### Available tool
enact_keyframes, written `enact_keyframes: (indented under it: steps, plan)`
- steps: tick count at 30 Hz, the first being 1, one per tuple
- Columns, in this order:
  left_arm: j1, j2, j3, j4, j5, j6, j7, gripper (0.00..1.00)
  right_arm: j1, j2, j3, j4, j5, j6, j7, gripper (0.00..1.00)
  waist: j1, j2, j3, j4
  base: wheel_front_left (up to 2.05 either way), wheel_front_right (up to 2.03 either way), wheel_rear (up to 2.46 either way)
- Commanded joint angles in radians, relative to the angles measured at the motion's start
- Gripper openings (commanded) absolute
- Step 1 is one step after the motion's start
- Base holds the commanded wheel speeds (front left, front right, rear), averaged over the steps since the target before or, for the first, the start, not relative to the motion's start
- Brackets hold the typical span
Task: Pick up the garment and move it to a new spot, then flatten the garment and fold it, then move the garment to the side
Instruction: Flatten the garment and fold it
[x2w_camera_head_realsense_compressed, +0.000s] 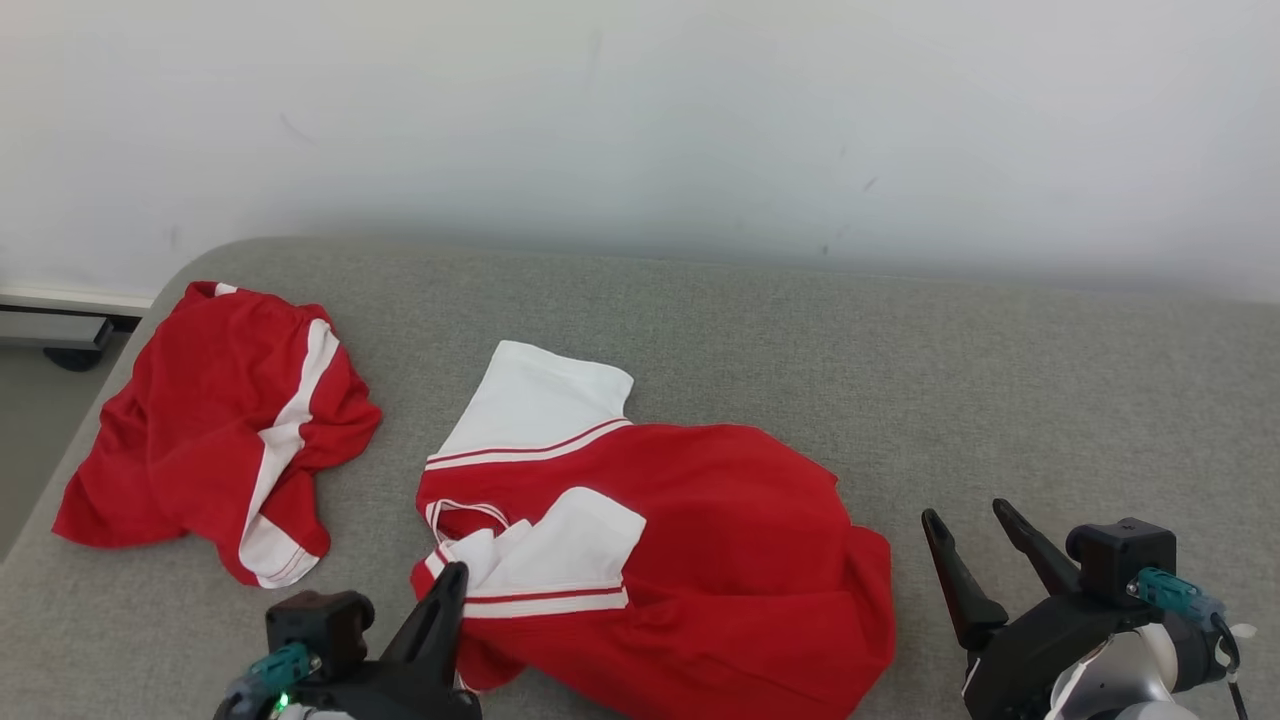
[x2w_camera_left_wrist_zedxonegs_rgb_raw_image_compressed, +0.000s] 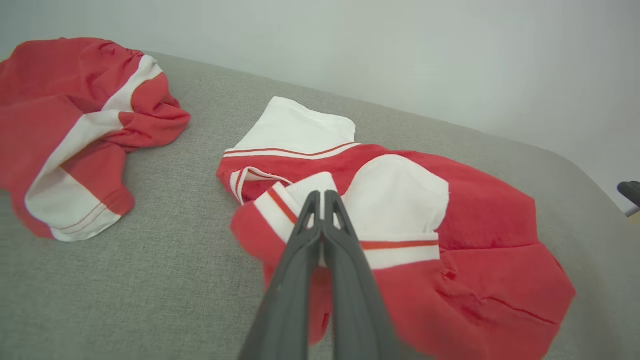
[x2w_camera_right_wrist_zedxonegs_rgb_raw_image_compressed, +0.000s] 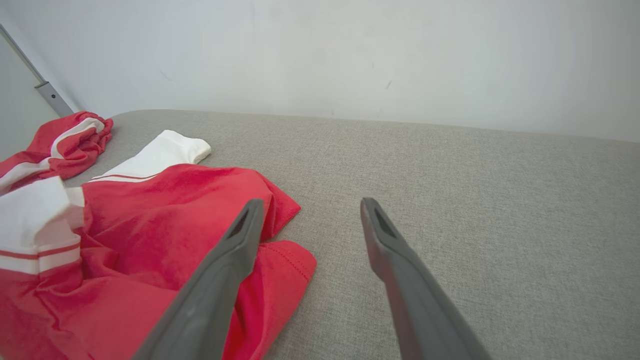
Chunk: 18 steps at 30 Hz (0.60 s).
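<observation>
Your garment (x2w_camera_head_realsense_compressed: 700, 540) lies crumpled at centre of table (x2w_camera_head_realsense_compressed: 1000, 380); second red garment (x2w_camera_head_realsense_compressed: 200, 420) well apart at left. Left gripper (x2w_camera_head_realsense_compressed: 455, 578): fingers shut at white-banded sleeve edge; whether cloth pinched, cannot tell. Right gripper (x2w_camera_head_realsense_compressed: 965, 512): fingers wide open, empty, near hem. Confirm pinch before lifting; lift slowly, clear of other piece.

Open cushion (x2w_camera_head_realsense_compressed: 1000, 380) right of shirt (x2w_camera_head_realsense_compressed: 720, 560); shorts (x2w_camera_head_realsense_compressed: 200, 430) block left.

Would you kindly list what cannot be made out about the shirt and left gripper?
- Left wrist view: whether the left gripper, jaws shut, pinches the shirt; the jaws cover the contact.
- Head view: the shirt's near hem, cut by the bottom edge.
- Right wrist view: its collar side, past the left edge.
</observation>
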<state>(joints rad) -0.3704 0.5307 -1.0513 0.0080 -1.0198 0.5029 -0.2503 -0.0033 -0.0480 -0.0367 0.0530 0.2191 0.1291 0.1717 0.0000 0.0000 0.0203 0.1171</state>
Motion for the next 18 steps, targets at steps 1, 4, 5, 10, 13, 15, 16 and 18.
enact_keyframes:
  steps: [1,4,5,10,13,15,16,18]
  plan:
    - [0.022,0.009,0.007,-0.007,-0.01,0.006,-0.005,0.0,0.004,-0.005,-0.003,-0.002,0.001,0.003,-0.002,1.0,0.0,0.0,0.003,0.006,0.0,0.0,0.0]
    - [0.053,0.017,0.011,-0.008,-0.022,0.012,-0.006,0.0,0.005,-0.005,0.0,-0.002,0.001,0.003,0.0,1.0,0.0,0.0,0.006,0.017,0.0,0.0,0.0]
    - [0.063,0.017,0.009,-0.004,-0.026,0.013,-0.005,0.0,0.006,-0.005,0.002,0.0,0.001,0.003,0.001,1.0,0.0,0.0,0.008,0.021,0.0,0.0,0.0]
    - [0.098,0.001,-0.004,0.027,-0.053,-0.008,0.01,0.0,0.0,-0.005,0.007,0.002,0.001,0.003,0.001,1.0,0.0,0.0,0.011,0.035,0.0,0.0,0.0]
    - [0.115,-0.016,-0.013,0.066,-0.077,-0.026,0.025,0.0,-0.009,-0.005,0.011,0.003,0.001,0.003,0.002,1.0,0.0,0.0,0.014,0.041,0.0,0.0,0.0]
    - [0.12,-0.023,-0.018,0.092,-0.087,-0.03,0.032,0.0,-0.012,-0.005,0.012,0.004,0.0,0.003,0.002,1.0,0.0,0.0,0.015,0.043,0.0,0.0,0.0]
    - [0.125,-0.029,-0.017,0.103,-0.097,-0.033,0.036,0.0,-0.013,-0.005,0.012,0.004,-0.001,0.003,0.003,1.0,0.0,0.0,0.015,0.044,0.0,0.0,0.0]
    - [0.126,-0.032,-0.02,0.118,-0.1,-0.035,0.042,1.0,-0.015,-0.005,0.012,0.003,-0.002,0.003,0.003,1.0,0.0,0.0,0.017,0.045,0.0,0.0,0.0]
